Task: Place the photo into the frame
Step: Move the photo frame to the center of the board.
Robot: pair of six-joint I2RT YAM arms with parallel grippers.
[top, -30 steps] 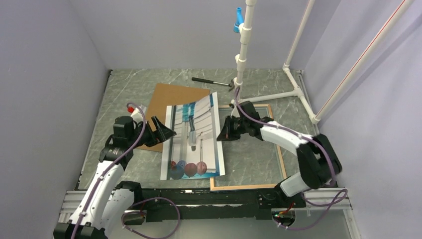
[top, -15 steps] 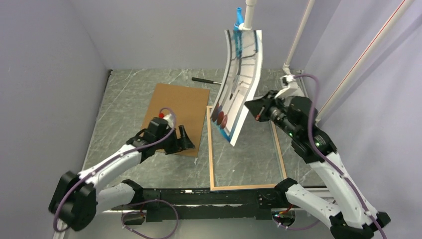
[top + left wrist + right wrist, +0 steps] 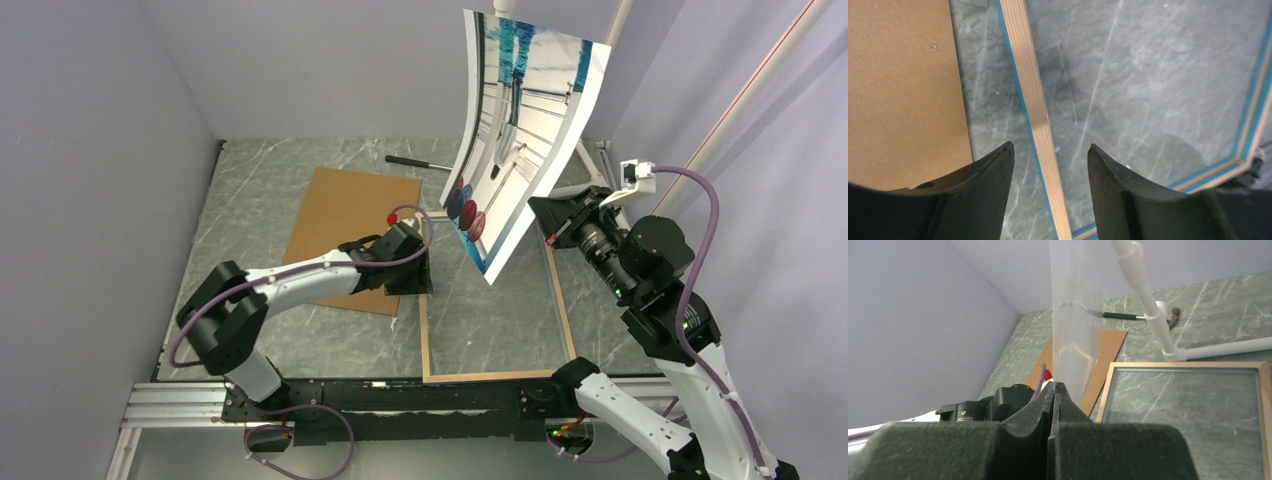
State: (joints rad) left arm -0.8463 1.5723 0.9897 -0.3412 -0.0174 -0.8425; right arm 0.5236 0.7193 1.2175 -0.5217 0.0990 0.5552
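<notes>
Our right gripper (image 3: 1055,386), clamped on the photo (image 3: 525,130), has lifted it off the surface (image 3: 250,190). The photo hangs curved above the frame (image 3: 497,376), whose opening we now have free. Our left gripper (image 3: 1049,150) has come to the frame's left rail, half open astride it. The white pipe stand (image 3: 1143,290) is close behind.

Large glossy white-bordered photo print (image 3: 520,140), upright and bowed in mid-air above a thin light-wood rectangular frame (image 3: 423,320) lying flat at the table's (image 3: 250,180) near edge.
</notes>
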